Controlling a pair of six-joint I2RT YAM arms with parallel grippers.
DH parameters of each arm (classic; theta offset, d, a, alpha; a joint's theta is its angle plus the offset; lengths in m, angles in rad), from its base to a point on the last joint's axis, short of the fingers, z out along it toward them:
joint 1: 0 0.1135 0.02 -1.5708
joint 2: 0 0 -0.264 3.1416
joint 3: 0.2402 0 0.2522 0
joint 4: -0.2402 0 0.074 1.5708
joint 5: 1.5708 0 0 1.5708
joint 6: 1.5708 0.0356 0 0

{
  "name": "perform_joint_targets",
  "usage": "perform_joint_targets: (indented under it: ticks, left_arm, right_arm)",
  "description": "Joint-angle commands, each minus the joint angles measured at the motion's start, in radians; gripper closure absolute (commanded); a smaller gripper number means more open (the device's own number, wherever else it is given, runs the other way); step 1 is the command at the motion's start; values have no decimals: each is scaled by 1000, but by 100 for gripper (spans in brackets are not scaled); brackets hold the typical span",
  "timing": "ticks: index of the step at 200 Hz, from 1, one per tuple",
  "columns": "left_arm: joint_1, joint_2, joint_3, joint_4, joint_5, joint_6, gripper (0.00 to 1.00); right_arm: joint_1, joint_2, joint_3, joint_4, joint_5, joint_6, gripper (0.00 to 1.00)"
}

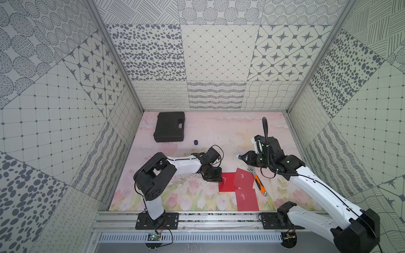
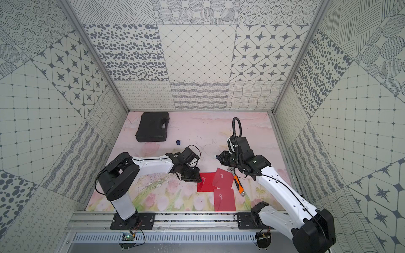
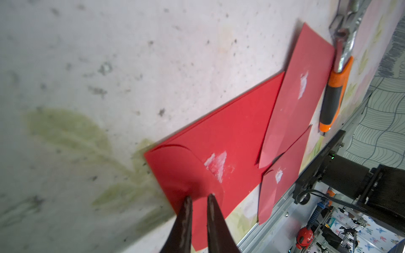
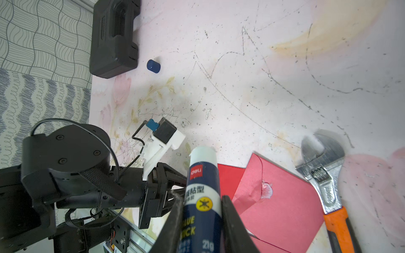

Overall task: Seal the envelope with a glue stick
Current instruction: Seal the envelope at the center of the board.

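At the left edge of the envelope (image 3: 232, 135), the left gripper (image 3: 199, 197) holds its jaws narrow about the curled flap (image 3: 182, 173); whether they pinch it I cannot tell. To do this well, I judge, take only the flap's tip, lightly, and lay it over the glue smear (image 3: 217, 164) without dragging the paper. The left arm reaches right, wrist bent down. On the far side the right gripper (image 4: 202, 198) hovers, pointing left, clenched on the uncapped glue stick (image 4: 203, 166).
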Motion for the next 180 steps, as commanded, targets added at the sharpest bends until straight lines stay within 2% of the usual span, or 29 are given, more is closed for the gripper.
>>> perform_joint_targets:
  ticks: [1, 91, 180]
  left_arm:
    - [-28, 42, 38, -241, -170, 104, 83]
    - [-206, 181, 176, -483, -467, 114, 85]
    - [-316, 305, 229, -596, -597, 80, 83]
  right_arm:
    - [-10, -28, 9, -8, 13, -30, 100]
    - [-62, -50, 17, -54, 22, -81, 100]
    - [-90, -59, 10, -64, 10, -110, 100]
